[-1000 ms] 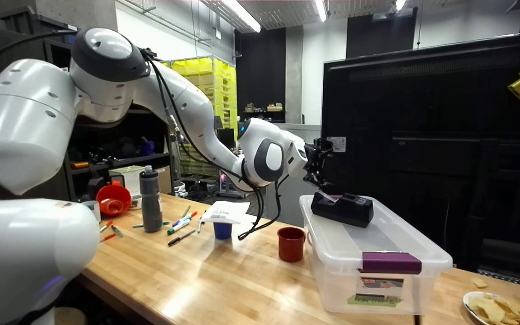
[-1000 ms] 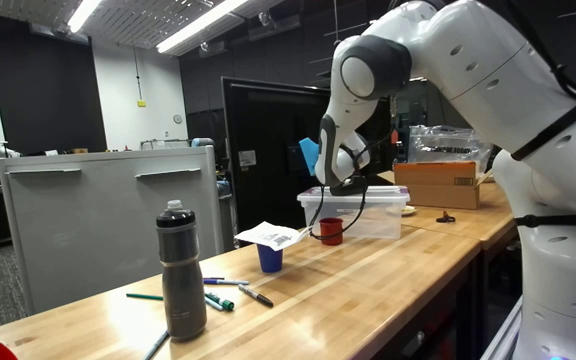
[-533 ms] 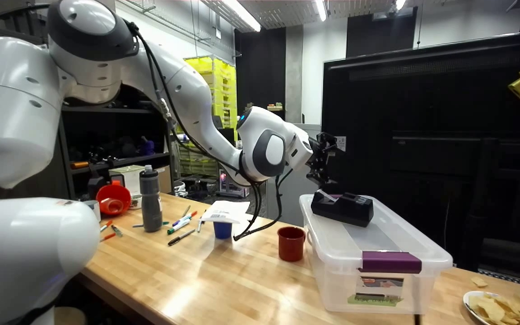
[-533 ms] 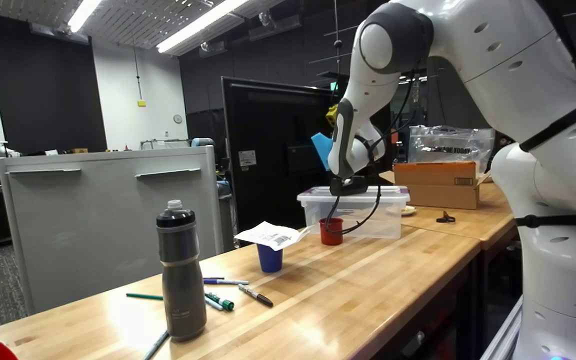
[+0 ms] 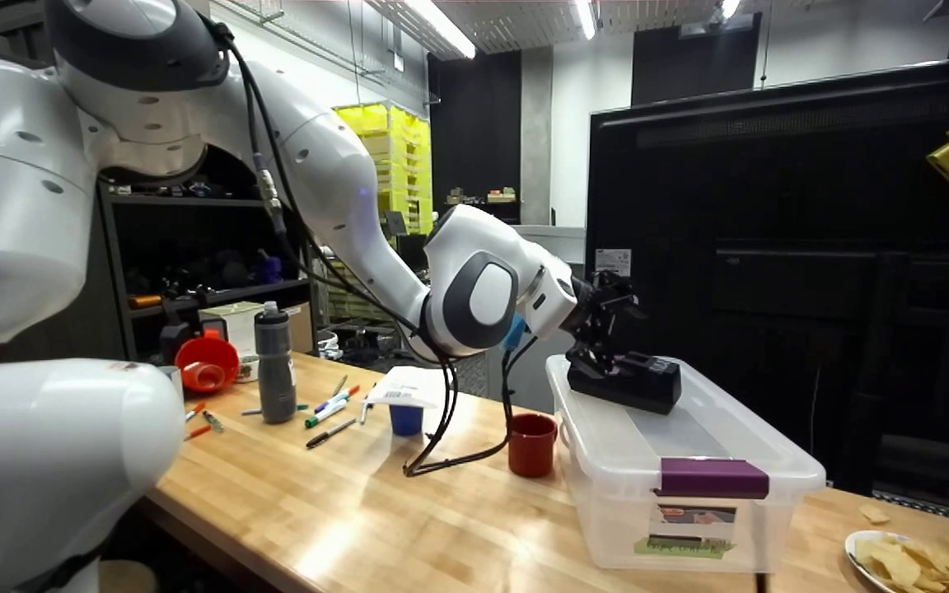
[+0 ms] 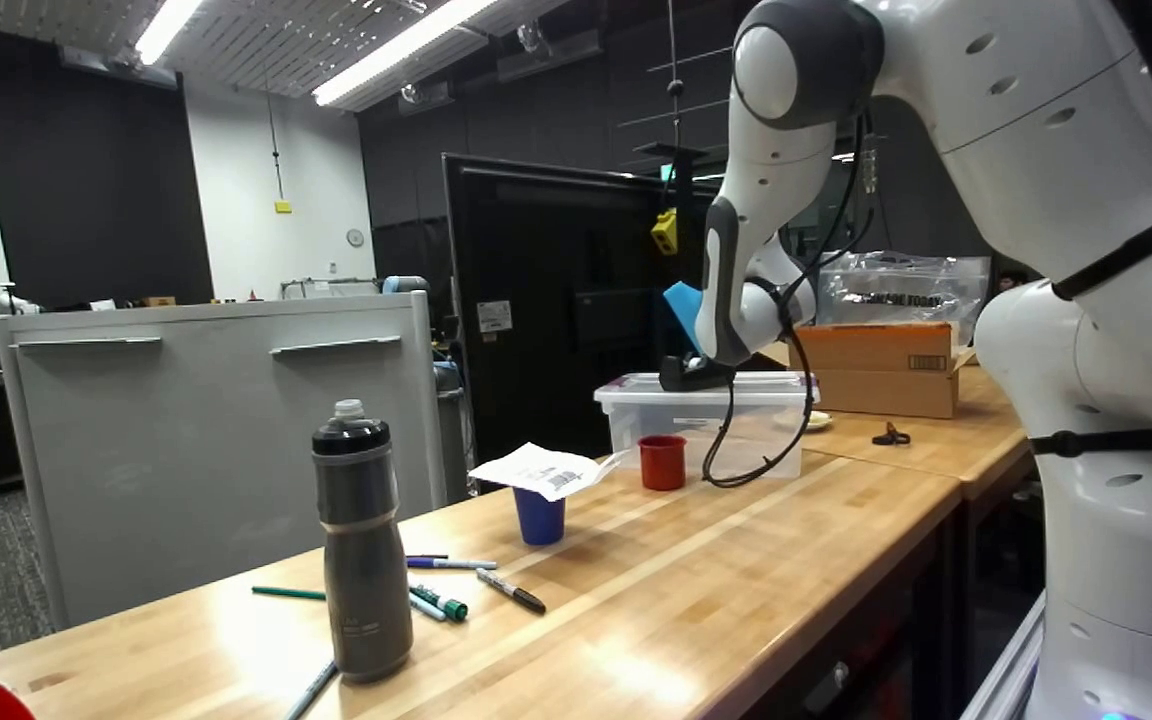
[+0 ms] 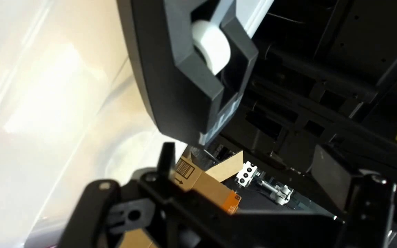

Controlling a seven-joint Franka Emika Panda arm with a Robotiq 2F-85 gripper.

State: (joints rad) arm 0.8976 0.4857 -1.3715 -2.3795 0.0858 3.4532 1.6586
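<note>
From where I stand, the tape dispenser (image 5: pixel 643 385) sits on the lid (image 5: pixel 709 441) of the clear bin (image 5: pixel 621 527), toward the far end in an exterior view; the lid runs on from there to the purple latch (image 5: pixel 713 479). A black panel (image 5: pixel 779 313) rises behind the bin, and the wrist view shows just a narrow strip of lid between panel and dispenser. A red mug (image 5: pixel 532 449) is just beside the bin's wall; past it the tabletop (image 6: pixel 776 570) spreads to its front edge. The jaws are spread wide, gripping nothing, low over one end of the dispenser, a box (image 7: pixel 209 184) showing through their gap. Whether they touch the dispenser, I can't tell.
</note>
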